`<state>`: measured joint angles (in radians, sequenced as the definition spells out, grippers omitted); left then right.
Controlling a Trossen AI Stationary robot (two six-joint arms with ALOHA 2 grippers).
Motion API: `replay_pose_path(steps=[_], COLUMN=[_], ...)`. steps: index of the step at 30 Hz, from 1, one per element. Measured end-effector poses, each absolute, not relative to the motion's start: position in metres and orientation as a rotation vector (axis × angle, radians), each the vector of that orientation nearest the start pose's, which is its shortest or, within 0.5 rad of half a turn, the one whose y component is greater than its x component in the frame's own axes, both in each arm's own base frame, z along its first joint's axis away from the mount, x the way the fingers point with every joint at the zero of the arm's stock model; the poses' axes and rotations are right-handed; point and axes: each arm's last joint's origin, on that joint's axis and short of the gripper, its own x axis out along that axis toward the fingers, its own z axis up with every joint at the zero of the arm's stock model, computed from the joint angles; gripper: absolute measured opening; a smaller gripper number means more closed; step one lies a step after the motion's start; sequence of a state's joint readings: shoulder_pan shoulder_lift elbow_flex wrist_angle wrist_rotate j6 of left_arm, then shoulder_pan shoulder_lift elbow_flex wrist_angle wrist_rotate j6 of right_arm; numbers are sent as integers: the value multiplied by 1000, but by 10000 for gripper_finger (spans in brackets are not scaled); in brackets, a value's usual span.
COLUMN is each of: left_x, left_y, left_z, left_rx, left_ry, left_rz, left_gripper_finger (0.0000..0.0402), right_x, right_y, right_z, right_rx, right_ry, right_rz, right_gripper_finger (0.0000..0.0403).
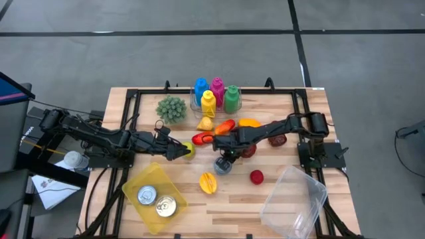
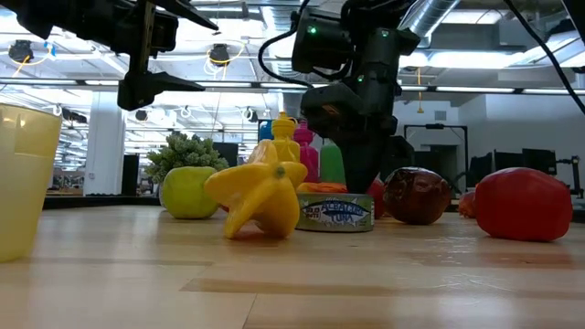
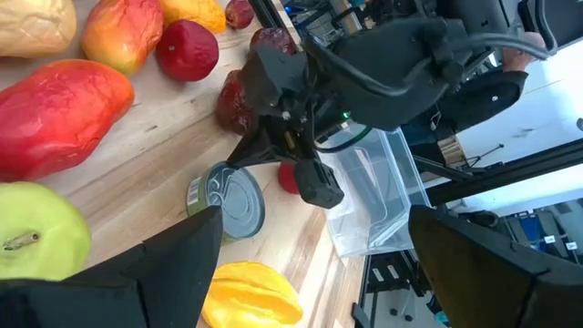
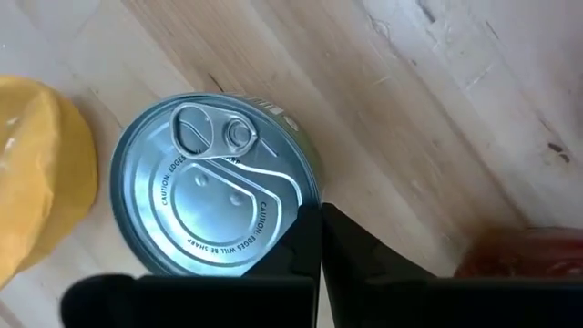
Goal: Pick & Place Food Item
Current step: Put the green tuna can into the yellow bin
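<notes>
A round tuna can [image 4: 214, 196] with a pull-tab lid stands flat on the wooden table near its middle [image 1: 222, 166]. My right gripper [image 4: 321, 246] hangs over the can's rim with its fingers shut together, and it also shows in the left wrist view [image 3: 319, 187]. My left gripper [image 3: 314, 228] is open and holds nothing. It is raised above the table [image 1: 179, 151], beside a green apple [image 1: 189, 149] that rests on the wood. A yellow bin [image 1: 154, 196] at the near left holds two other cans. My right gripper comes down from above with its shut fingertips [image 4: 301, 241] at the can's rim [image 4: 305, 196], on the side facing the table's right. I cannot tell whether they touch the can. The can sits upright on the table.
A yellow fruit [image 1: 208, 182] and a small red fruit [image 1: 256, 176] lie near the can. Red and orange produce [image 1: 222, 129] crowds the far side, with coloured bottles [image 1: 216, 96] and a green plant [image 1: 171, 108] beyond. A clear tub [image 1: 292, 199] sits near right.
</notes>
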<state>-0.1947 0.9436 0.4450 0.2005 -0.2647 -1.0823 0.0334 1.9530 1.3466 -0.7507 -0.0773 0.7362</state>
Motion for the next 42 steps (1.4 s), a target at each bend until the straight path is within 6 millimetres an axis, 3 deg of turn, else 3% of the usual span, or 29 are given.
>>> replay_pose_path(steps=[11,18,25,42], left_x=[200,209,227,245], left_y=[-32,-34,-40,-44], left_z=[222,208,199,169], left_rx=[-1031,-1018,-1005,-988], left_ry=[232,291,304,372], left_rz=[230,265,150,178], left_gripper_finger=[340,340,340,340], right_x=[371,372,371,367], right_y=[13,18,21,27], right_z=[180,181,198,223], right_rx=[639,628,639,643], right_ry=[1266,1253,1182,1075], right_rz=[-433,-429,-403,-357], right_gripper_finger=[0,0,0,0])
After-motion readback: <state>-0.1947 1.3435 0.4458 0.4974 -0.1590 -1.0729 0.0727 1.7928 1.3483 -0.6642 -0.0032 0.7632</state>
